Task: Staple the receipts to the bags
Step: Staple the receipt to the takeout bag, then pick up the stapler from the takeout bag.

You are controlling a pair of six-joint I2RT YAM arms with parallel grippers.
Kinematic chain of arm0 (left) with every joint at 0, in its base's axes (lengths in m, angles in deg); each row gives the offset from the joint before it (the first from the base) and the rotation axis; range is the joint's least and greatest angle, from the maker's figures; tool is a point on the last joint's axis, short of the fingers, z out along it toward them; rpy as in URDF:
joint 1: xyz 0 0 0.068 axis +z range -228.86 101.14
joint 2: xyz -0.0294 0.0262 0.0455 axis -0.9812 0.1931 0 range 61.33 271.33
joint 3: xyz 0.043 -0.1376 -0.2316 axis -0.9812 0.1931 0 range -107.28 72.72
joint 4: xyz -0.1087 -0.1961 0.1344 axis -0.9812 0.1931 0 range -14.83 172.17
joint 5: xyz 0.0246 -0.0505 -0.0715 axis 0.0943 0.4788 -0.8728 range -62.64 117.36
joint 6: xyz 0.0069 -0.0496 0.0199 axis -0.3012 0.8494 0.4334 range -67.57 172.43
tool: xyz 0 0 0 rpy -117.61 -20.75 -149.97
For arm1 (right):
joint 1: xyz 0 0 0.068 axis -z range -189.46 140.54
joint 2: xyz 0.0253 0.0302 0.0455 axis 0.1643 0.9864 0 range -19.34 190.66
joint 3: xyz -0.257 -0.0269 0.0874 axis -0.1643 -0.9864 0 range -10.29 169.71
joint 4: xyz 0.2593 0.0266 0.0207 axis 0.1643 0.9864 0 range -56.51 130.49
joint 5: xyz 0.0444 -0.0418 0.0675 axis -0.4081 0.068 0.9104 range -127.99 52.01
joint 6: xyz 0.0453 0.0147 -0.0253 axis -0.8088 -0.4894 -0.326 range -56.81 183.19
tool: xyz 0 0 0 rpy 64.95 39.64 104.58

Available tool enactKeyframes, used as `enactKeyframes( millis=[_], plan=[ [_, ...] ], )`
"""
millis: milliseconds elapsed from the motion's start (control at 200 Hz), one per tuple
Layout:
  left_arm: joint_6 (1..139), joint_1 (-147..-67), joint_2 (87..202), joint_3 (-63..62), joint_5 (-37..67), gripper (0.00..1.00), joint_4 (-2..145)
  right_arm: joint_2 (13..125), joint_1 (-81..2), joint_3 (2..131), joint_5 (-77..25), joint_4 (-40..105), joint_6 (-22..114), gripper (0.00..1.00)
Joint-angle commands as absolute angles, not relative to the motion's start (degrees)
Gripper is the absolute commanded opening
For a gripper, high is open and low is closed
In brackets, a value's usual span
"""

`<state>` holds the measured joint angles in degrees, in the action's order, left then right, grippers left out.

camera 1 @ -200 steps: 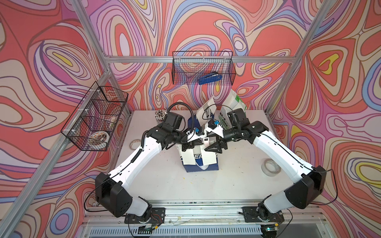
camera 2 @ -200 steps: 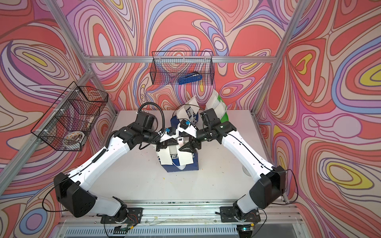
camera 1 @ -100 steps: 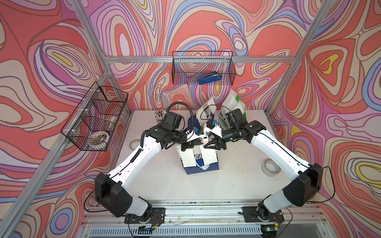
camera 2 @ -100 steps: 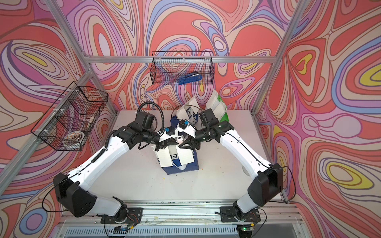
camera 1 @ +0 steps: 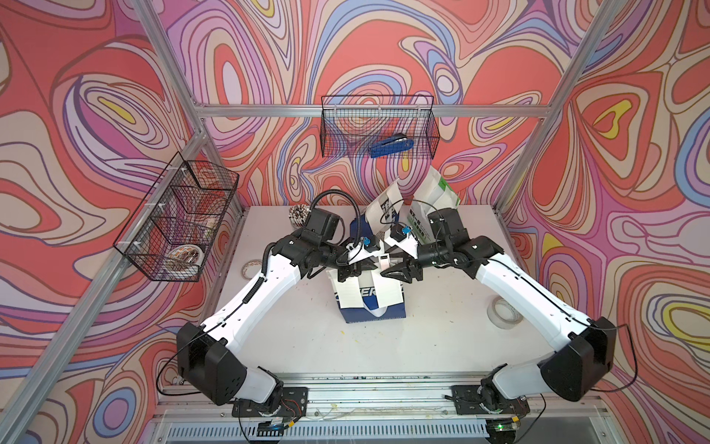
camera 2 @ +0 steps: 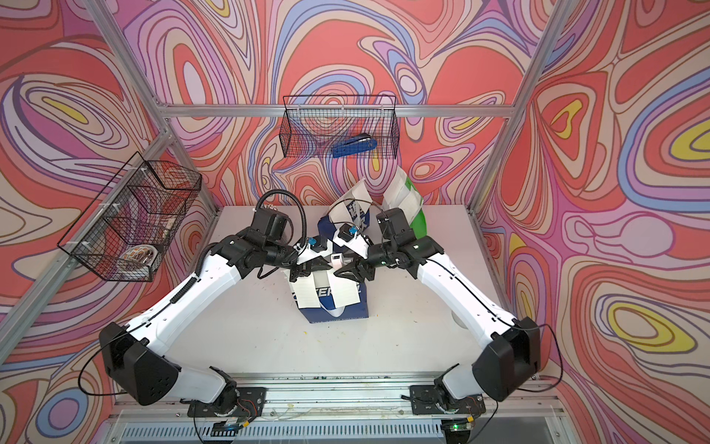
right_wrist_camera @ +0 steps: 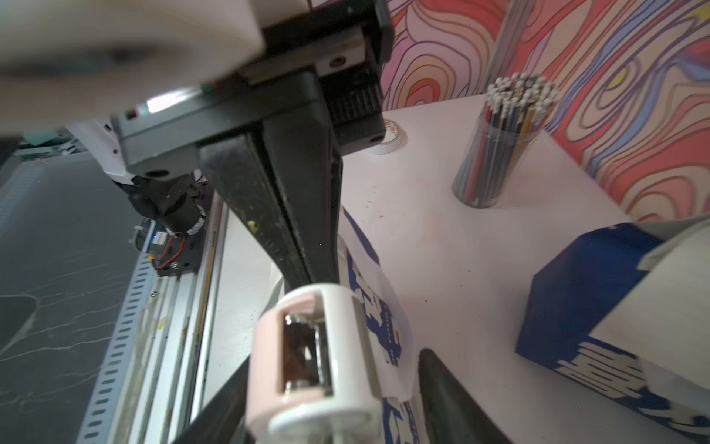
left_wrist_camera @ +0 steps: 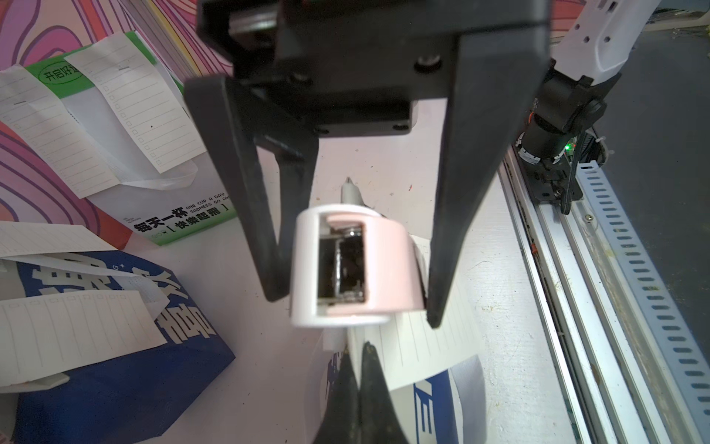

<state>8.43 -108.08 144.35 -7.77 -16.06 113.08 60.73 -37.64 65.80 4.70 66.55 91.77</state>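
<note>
My left pincer point(camera 1: 351, 269) pinches the CHEERFUL bag point(camera 1: 370, 303), which stands upright. My right pincer point(camera 1: 399, 271) brackets a pink stapler point(left_wrist_camera: 345, 265), its mouth facing left; grip unclear.
</note>
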Motion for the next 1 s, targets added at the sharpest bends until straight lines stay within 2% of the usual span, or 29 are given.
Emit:
enactKeyframes(
  millis=[0, 65, 120, 215, 285, 371, 536, 681, 866, 921, 997],
  plan=[
    [15.83, -108.13, 142.27, -9.65, -12.57, 0.00, 108.92, 55.26, -37.40, 61.74, -6.36, 49.55, 81.33, 0.72],
    [19.57, -108.13, 142.94, -11.40, -9.49, 0.00, 110.76, 53.82, -37.42, 59.28, -12.55, 45.16, 75.58, 0.72],
    [21.98, -108.13, 143.90, -12.95, -7.67, 0.00, 112.93, 53.59, -37.40, 58.35, -17.15, 42.88, 68.07, 0.67],
    [29.87, -108.14, 146.04, -15.85, -2.18, 0.00, 115.58, 52.97, -38.38, 55.10, -20.27, 36.91, 57.32, 0.64],
    [33.71, -108.14, 149.23, -20.46, 1.26, 0.00, 120.91, 52.38, -41.88, 52.91, -25.74, 33.43, 54.41, 0.65],
    [33.58, -108.13, 153.25, -25.75, -0.74, 0.00, 127.54, 53.33, -45.90, 51.83, -33.03, 30.99, 53.39, 0.65],
    [33.93, -108.14, 155.93, -27.34, -4.16, 0.00, 128.70, 57.29, -47.33, 53.31, -35.37, 29.61, 53.43, 0.65],
    [34.23, -108.13, 154.69, -25.45, -6.28, 0.00, 125.05, 59.54, -47.51, 54.42, -36.57, 30.13, 53.96, 0.57],
    [35.00, -108.13, 153.57, -23.79, -7.11, 0.00, 122.01, 60.46, -47.69, 53.96, -34.78, 30.29, 53.18, 0.60],
    [34.95, -108.13, 153.68, -23.75, -7.16, 0.00, 121.84, 60.61, -47.85, 53.83, -34.78, 30.45, 53.16, 0.56],
    [35.14, -108.14, 153.87, -23.78, -6.96, 0.00, 121.67, 60.92, -48.34, 54.28, -35.05, 31.23, 53.56, 0.38]
  ],
)
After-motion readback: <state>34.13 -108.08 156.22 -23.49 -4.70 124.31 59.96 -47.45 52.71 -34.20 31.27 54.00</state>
